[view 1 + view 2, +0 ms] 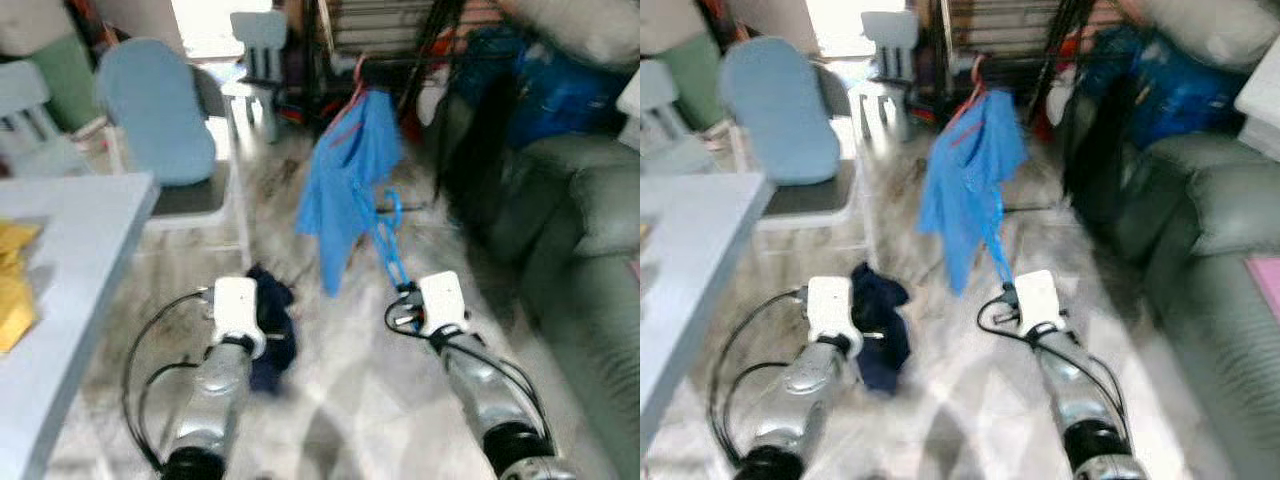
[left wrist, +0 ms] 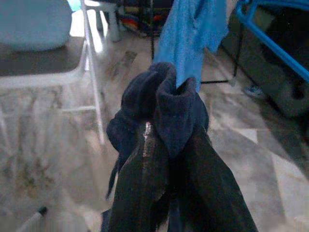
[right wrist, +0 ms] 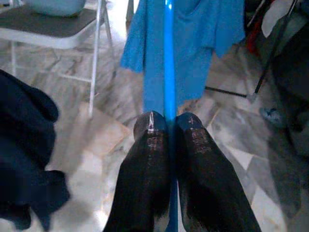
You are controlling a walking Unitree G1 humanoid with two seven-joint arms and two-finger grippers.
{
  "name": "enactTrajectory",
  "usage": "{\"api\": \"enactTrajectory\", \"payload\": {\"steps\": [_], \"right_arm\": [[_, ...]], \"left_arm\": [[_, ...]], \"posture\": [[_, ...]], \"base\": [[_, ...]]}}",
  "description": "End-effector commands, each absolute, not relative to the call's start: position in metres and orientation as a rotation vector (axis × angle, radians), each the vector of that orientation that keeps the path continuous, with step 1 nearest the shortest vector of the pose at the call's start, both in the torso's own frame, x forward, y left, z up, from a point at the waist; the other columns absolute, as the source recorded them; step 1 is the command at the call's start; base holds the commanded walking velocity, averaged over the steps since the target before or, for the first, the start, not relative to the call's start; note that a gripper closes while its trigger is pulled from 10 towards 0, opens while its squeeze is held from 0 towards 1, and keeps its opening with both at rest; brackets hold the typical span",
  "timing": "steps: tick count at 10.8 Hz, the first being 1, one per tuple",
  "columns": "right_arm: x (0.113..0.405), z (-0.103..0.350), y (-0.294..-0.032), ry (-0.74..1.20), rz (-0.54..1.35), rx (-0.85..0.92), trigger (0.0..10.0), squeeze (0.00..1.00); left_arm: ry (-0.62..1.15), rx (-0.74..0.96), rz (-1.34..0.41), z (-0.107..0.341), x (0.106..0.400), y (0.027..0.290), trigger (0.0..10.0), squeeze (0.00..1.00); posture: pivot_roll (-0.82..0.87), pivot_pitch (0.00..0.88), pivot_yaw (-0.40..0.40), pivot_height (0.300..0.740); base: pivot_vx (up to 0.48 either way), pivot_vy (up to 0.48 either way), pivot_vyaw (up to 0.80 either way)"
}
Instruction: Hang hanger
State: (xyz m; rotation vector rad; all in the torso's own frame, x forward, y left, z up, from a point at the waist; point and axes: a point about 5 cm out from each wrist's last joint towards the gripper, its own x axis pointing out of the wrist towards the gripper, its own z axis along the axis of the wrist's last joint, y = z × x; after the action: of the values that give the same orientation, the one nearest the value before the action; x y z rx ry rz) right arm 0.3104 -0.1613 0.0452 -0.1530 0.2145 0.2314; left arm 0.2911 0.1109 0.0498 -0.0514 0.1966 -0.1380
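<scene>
The hanger between the right hand's black fingers is bright blue. Ahead of it hangs a lighter blue shirt. The left hand holds navy cloth. Below both, the floor is mottled grey-white marble.

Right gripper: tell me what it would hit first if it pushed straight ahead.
Probably the blue shirt hanging ahead of the right gripper, which is shut on the blue plastic hanger; depth is unclear.

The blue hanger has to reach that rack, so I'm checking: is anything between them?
Yes: a blue shirt hanging from the rack lies directly beyond the blue hanger gripped by the right gripper.
</scene>
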Motion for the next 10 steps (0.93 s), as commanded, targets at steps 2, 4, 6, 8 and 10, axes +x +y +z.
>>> {"api": "enactTrajectory", "payload": {"steps": [2, 4, 6, 8, 10], "right_arm": [[0.3111, 0.0462, -0.1606, 0.211, 0.226, -0.149, 10.0, 0.00], [0.3115, 0.0461, -0.1593, 0.212, 0.226, -0.150, 10.0, 0.00], [0.3117, 0.0457, -0.1589, 0.214, 0.223, -0.151, 10.0, 0.00], [0.3114, 0.0445, -0.1597, 0.220, 0.219, -0.154, 10.0, 0.00], [0.3118, 0.0447, -0.1595, 0.221, 0.218, -0.157, 10.0, 0.00]], "left_arm": [[0.175, -0.041, -0.159, 0.0559, 0.2933, 0.1081, 10.0, 0.00], [0.169, -0.034, -0.167, 0.0566, 0.2931, 0.1081, 10.0, 0.00], [0.146, -0.050, -0.194, 0.0589, 0.2923, 0.1090, 10.0, 0.00], [0.142, -0.063, -0.232, 0.0595, 0.2892, 0.1057, 10.0, 0.00], [0.141, -0.072, -0.242, 0.0596, 0.2890, 0.1051, 10.0, 0.00]], "posture": [[-0.09, 0.000, 0.038, 0.740], [-0.08, 0.000, 0.041, 0.740], [-0.08, 0.000, 0.042, 0.740], [-0.08, 0.000, 0.040, 0.740], [-0.08, 0.000, 0.038, 0.740]], "base": [[-0.324, 0.000, 0.00], [-0.163, 0.000, 0.00], [0.000, 0.000, 0.00], [0.000, -0.201, 0.00], [0.000, -0.399, 0.00]]}}
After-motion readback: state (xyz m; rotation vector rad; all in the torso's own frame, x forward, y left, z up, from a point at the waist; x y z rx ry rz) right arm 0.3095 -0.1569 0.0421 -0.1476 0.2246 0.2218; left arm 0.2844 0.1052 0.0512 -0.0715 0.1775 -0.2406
